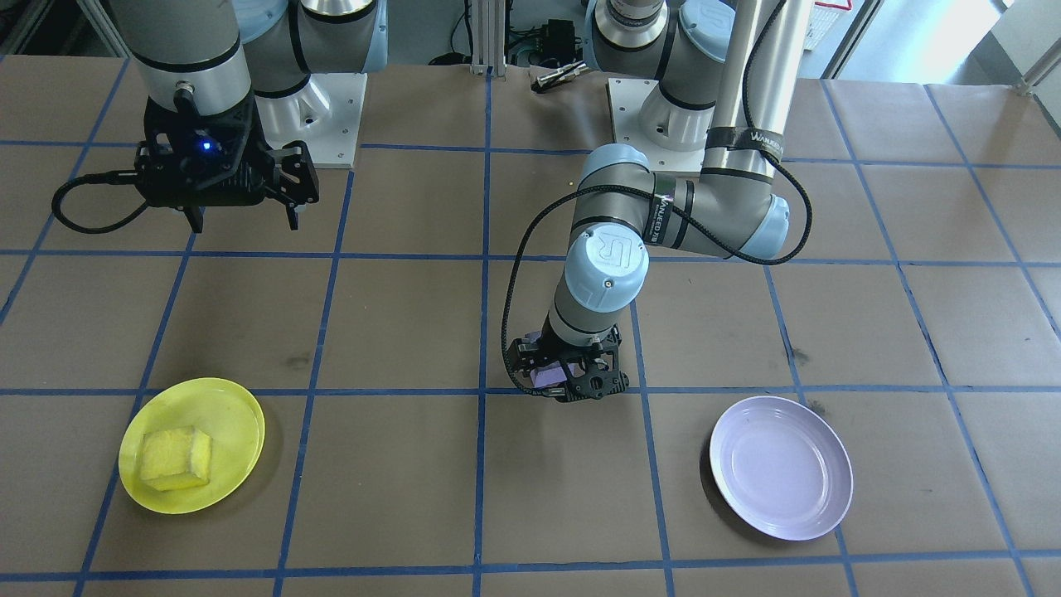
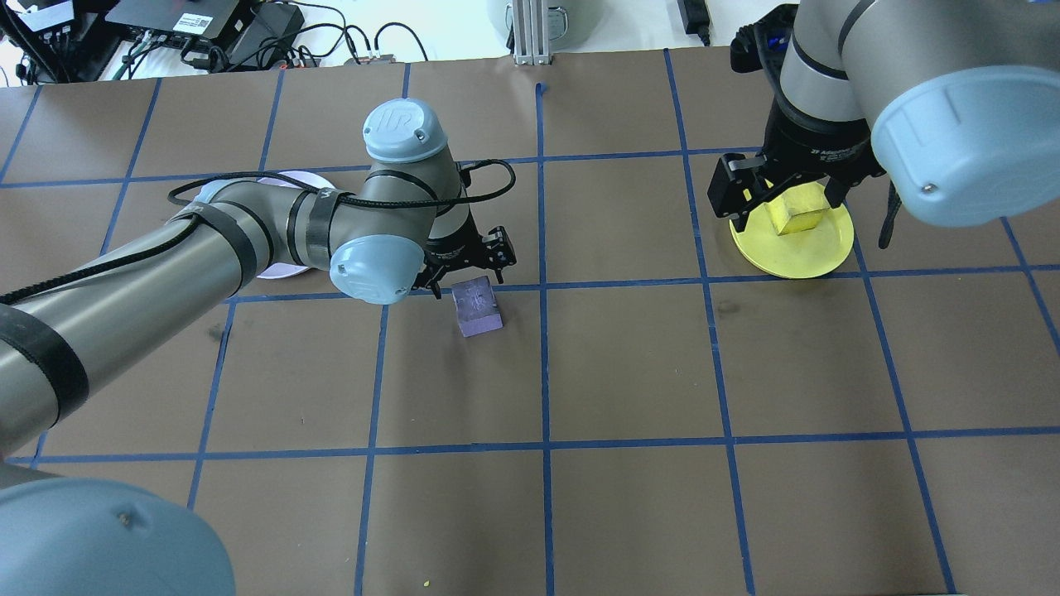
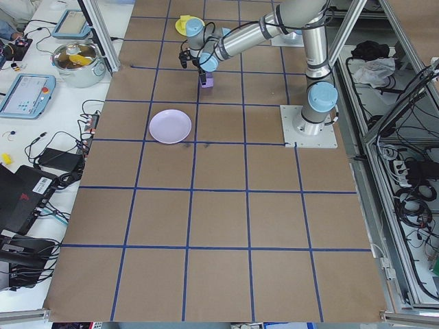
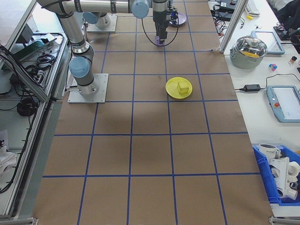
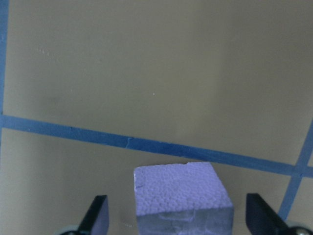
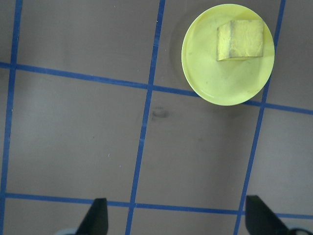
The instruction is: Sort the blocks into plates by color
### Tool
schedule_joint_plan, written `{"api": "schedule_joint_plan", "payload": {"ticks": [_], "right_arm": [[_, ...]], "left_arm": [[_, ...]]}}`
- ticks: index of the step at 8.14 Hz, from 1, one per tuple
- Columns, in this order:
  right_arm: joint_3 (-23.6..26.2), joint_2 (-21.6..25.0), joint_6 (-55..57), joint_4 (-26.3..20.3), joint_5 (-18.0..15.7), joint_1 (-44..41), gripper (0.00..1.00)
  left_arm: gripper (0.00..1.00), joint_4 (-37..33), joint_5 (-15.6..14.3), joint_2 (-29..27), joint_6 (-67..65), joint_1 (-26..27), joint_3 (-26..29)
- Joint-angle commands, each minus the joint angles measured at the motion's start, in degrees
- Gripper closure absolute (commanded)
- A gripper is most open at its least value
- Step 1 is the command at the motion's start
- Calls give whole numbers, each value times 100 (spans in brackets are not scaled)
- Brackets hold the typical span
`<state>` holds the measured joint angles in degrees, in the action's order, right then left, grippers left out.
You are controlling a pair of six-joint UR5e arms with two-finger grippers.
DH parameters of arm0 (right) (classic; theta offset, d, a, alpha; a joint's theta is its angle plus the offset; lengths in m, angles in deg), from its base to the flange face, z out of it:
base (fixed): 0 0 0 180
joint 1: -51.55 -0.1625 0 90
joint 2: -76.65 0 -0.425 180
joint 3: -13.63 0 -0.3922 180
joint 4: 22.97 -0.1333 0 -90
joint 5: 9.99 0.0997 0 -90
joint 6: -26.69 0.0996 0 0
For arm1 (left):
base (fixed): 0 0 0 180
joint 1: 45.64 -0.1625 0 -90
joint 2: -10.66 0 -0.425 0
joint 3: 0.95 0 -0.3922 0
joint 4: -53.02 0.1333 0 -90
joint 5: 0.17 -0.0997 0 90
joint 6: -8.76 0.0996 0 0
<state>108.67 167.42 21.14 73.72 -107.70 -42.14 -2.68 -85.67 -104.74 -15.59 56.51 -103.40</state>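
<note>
Brown paper table [image 1: 414, 464], blue tape grid [image 1: 485, 332]; both hands released

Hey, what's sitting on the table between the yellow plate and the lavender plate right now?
In the front-facing view, the left gripper straddles the purple block between the yellow plate and the lavender plate. The rest is bare paper with blue tape lines.

This is a robotics lab. Two grey industrial arms with pale blue joint caps [image 3: 322, 98] are bolted on square metal base plates [image 4: 88, 88] to a long table covered in brown paper [image 3: 226, 226] taped into a blue grid. Aluminium frame posts [image 3: 357, 24] stand at the edges, tangled black cables [image 3: 411, 199] hang on the right, and tablet-like control pendants [image 4: 284, 102] lie on side benches.
</note>
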Motion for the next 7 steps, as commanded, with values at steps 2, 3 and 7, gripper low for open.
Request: {"api": "schedule_joint_plan", "payload": {"ticks": [2, 3, 7], "right_arm": [[-12, -139, 10, 184, -116, 0, 0], [-12, -148, 1, 157, -55, 17, 0], [-3, -148, -17, 166, 33, 17, 0]], "left_arm": [[44, 42, 16, -35, -131, 7, -82], [51, 42, 7, -44, -123, 7, -73], [83, -140, -37, 130, -96, -98, -12]]}}
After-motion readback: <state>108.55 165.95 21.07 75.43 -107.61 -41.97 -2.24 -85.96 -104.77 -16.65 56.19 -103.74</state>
